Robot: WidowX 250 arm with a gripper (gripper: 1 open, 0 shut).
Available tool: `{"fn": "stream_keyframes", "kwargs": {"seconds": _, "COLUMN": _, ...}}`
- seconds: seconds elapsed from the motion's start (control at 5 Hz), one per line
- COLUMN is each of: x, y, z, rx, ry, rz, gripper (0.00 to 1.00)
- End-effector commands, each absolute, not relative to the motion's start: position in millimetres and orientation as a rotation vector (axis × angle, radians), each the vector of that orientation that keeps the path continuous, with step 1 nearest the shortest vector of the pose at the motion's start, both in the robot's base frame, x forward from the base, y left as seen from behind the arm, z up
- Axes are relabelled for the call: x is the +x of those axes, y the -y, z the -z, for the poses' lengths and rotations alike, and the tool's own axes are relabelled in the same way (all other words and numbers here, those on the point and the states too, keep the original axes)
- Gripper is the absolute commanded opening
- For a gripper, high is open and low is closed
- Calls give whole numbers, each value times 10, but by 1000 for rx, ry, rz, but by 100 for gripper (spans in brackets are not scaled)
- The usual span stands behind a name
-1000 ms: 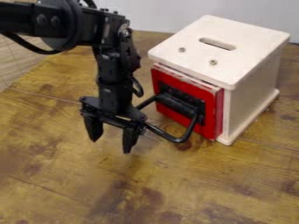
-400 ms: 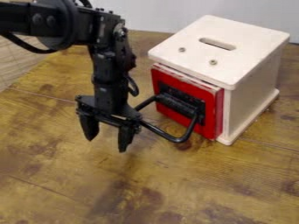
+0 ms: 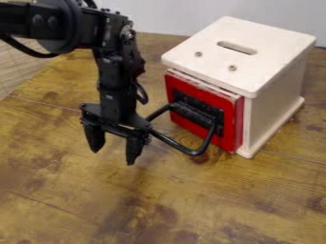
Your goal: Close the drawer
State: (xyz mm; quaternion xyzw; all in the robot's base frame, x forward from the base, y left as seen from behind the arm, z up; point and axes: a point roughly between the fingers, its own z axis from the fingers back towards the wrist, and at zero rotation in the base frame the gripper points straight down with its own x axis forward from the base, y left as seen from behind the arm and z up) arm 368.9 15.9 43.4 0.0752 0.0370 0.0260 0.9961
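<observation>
Since a second ago my gripper (image 3: 112, 146) has drifted a little to the left across the frame, away from the cabinet, while nothing else has shifted. Its fingers (image 3: 132, 152) hang pointing down with a wide gap between them and nothing held, their tips just above the wooden table (image 3: 76, 205). My black arm (image 3: 76, 33) reaches in from the upper left and bends down to the wrist.

Just to the right of my fingers lies the large black loop handle (image 3: 189, 132), apart from them, as far as this view lets me tell. It juts out from the black front plate (image 3: 200, 116) of the drawer (image 3: 204, 112), whose bright red face sits nearly flush in the front of the cream-white cabinet (image 3: 249, 71). Whether the drawer still stands out slightly I cannot tell. The cabinet's top carries a slot (image 3: 235, 46).
</observation>
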Motion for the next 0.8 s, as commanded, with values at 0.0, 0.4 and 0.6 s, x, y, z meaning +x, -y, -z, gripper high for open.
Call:
{"fn": "stream_keyframes", "kwargs": {"seconds": 0.0, "x": 3796, "y": -231, "z": -748, "rx": 153, "ry": 18, "rz": -77, "gripper": 100}}
{"fn": "stream_keyframes", "kwargs": {"seconds": 0.4, "x": 3796, "y": -224, "z": -739, "rx": 148, "ry": 23, "rz": -87, "gripper": 100}}
{"fn": "stream_keyframes", "kwargs": {"seconds": 0.6, "x": 3779, "y": -221, "z": -728, "rx": 147, "ry": 23, "rz": -91, "gripper": 100}}
